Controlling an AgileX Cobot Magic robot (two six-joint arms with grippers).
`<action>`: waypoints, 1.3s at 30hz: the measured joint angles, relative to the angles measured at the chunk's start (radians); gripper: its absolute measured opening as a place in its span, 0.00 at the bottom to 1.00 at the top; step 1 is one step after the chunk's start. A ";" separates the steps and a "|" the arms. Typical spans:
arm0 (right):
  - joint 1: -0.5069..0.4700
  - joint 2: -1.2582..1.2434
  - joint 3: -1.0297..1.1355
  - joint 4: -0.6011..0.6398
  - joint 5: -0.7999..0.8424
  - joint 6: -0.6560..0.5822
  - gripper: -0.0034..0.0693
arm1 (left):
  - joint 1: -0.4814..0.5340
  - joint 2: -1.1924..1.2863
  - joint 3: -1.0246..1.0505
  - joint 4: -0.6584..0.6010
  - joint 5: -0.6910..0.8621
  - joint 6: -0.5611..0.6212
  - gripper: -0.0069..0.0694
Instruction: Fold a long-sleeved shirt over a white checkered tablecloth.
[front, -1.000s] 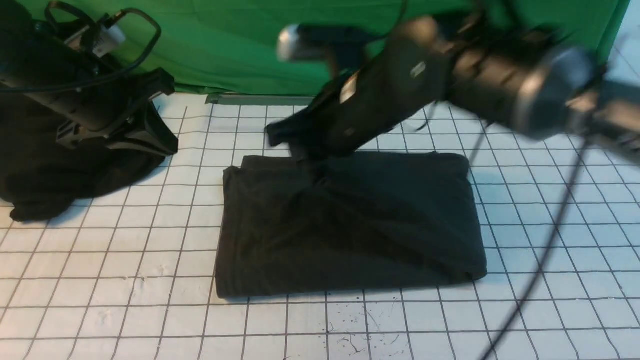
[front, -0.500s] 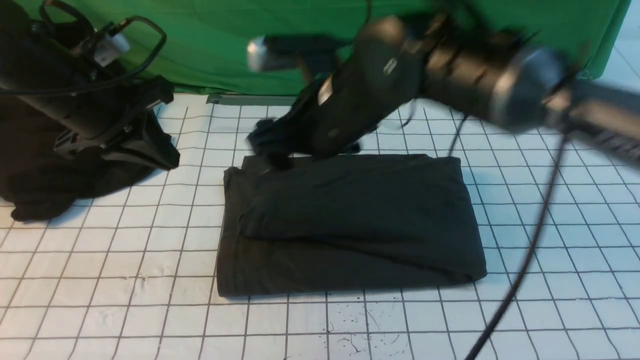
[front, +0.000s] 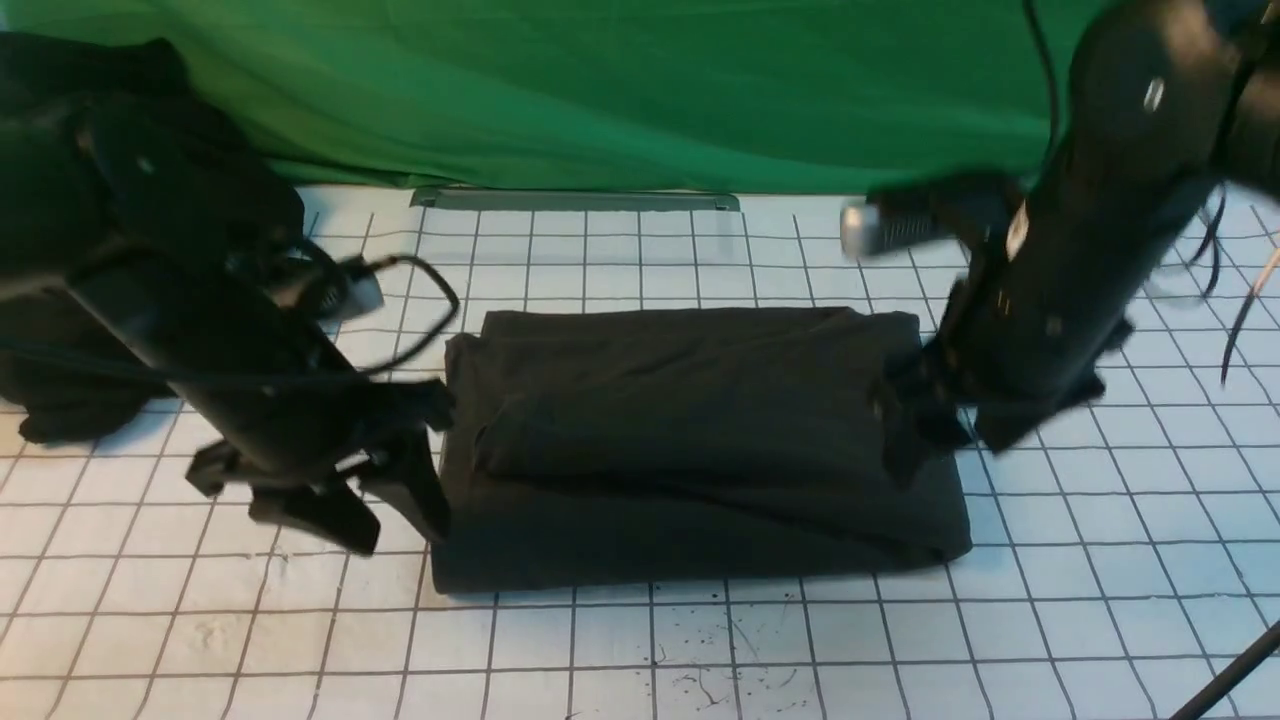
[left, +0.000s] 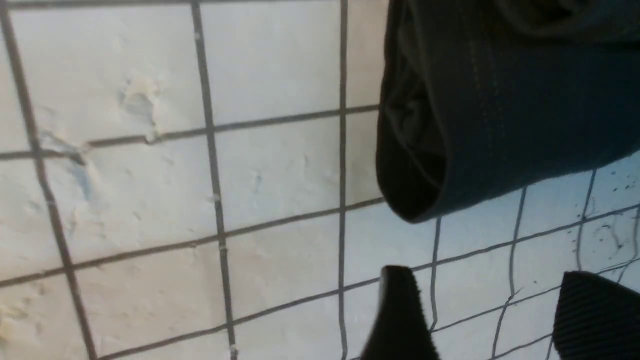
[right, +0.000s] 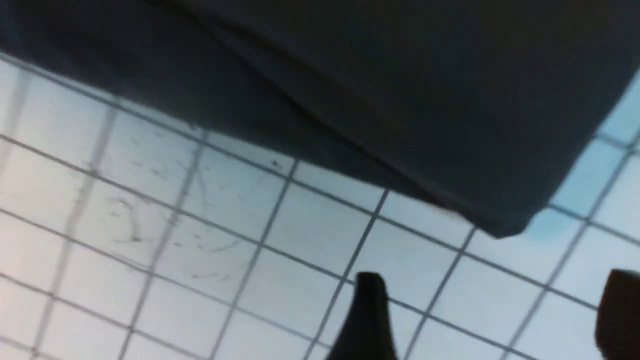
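The long-sleeved shirt (front: 700, 440) lies folded into a dark charcoal rectangle in the middle of the white checkered tablecloth (front: 200, 620). My left gripper (front: 365, 505) hangs open just off the shirt's near left corner. The left wrist view shows that corner (left: 500, 100) above bare cloth (left: 150, 200), with nothing in the gripper (left: 487, 290). My right gripper (front: 950, 440) stands open at the shirt's right edge. In the right wrist view the gripper (right: 492, 295) is empty over the grid (right: 200, 250), just clear of the shirt's hem (right: 400, 100).
A deeper-black garment (front: 50, 400) is heaped at the far left behind my left arm. Green fabric (front: 600, 90) hangs along the back, with a grey strip (front: 575, 199) at its foot. A black cable (front: 1230, 670) crosses the near right corner.
My right arm let go of the fold at the shirt's back left and swung over to its right edge. My left arm came from the black heap to the shirt's left corner and opened.
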 joint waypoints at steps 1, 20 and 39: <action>-0.001 0.004 0.027 0.000 -0.026 -0.001 0.84 | -0.010 0.000 0.007 0.001 -0.009 -0.003 0.64; -0.059 0.157 0.143 -0.027 -0.263 -0.001 0.51 | -0.092 0.058 0.070 0.027 -0.231 -0.068 0.56; -0.059 -0.009 0.387 -0.027 -0.217 0.001 0.15 | -0.141 -0.041 0.108 -0.146 -0.074 0.113 0.10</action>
